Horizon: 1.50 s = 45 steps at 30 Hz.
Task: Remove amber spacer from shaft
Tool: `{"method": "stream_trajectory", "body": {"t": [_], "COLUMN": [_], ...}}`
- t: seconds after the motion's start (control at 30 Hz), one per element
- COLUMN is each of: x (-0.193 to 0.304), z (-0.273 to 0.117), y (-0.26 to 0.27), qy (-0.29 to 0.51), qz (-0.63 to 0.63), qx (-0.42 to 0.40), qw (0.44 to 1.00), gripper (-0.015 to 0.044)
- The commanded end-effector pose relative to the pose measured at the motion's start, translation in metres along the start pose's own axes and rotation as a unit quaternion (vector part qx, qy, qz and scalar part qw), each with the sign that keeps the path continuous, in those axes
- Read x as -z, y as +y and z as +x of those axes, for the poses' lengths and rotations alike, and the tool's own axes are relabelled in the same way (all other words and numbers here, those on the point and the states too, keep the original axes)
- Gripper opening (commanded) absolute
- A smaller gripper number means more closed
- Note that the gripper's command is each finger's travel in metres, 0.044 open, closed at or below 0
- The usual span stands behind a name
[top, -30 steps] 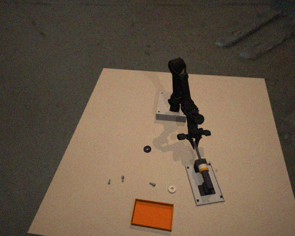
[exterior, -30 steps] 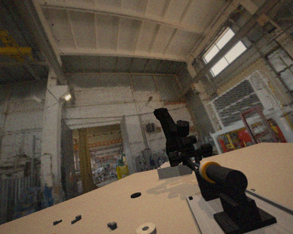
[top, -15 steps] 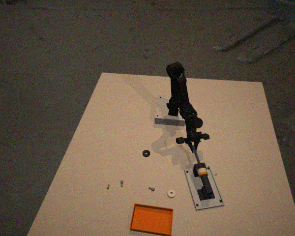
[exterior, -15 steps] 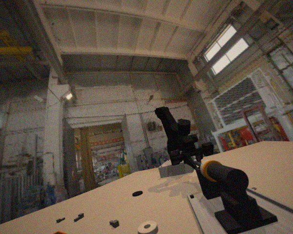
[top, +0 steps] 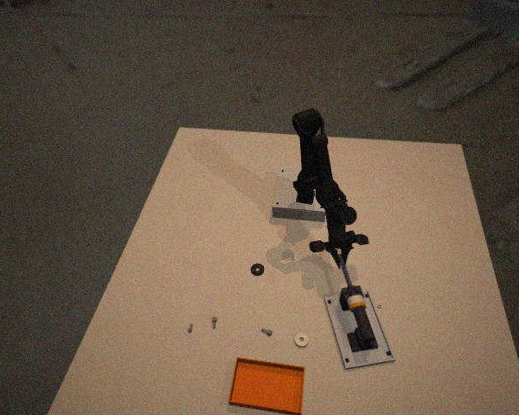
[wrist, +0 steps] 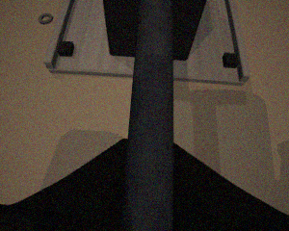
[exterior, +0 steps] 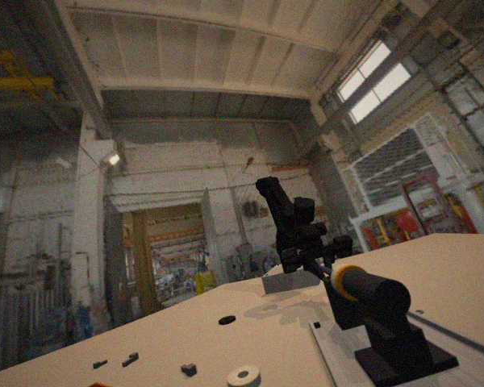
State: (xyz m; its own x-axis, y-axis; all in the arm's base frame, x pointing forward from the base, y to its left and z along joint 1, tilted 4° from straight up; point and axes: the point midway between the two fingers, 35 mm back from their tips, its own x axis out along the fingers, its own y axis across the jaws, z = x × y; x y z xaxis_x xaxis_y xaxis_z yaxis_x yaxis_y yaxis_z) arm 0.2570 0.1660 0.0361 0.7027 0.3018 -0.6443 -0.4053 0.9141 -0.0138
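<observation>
Pull-back stage, I judge: my gripper [top: 342,264] [exterior: 324,276] [wrist: 146,150] pinches the shaft [top: 346,274] [exterior: 326,270] [wrist: 151,106].
Amber spacer [top: 357,306] [exterior: 338,283] not yet dropped — next calls for a slight backward draw.

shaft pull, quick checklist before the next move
1. Gripper shut on the shaft: ok
2. Amber spacer still to come off, on the shaft line: ok
3. White spacer beside it, not dropped: ok
4. Base plate flat on the table: ok
5. Shaft tip clear of the amber spacer: not yet
</observation>
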Motion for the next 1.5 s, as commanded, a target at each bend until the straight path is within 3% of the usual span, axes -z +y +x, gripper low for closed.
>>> {"method": "stream_trajectory", "body": {"t": [0.0, 1.47], "x": [0.0005, 0.0046], "z": [-0.0005, -0.0045], "y": [-0.0006, -0.0005], "qy": [0.0, 0.0], "qz": [0.002, 0.002], "qx": [0.002, 0.002], "qw": [1.0, 1.0], "gripper": [0.0, 0.0]}}
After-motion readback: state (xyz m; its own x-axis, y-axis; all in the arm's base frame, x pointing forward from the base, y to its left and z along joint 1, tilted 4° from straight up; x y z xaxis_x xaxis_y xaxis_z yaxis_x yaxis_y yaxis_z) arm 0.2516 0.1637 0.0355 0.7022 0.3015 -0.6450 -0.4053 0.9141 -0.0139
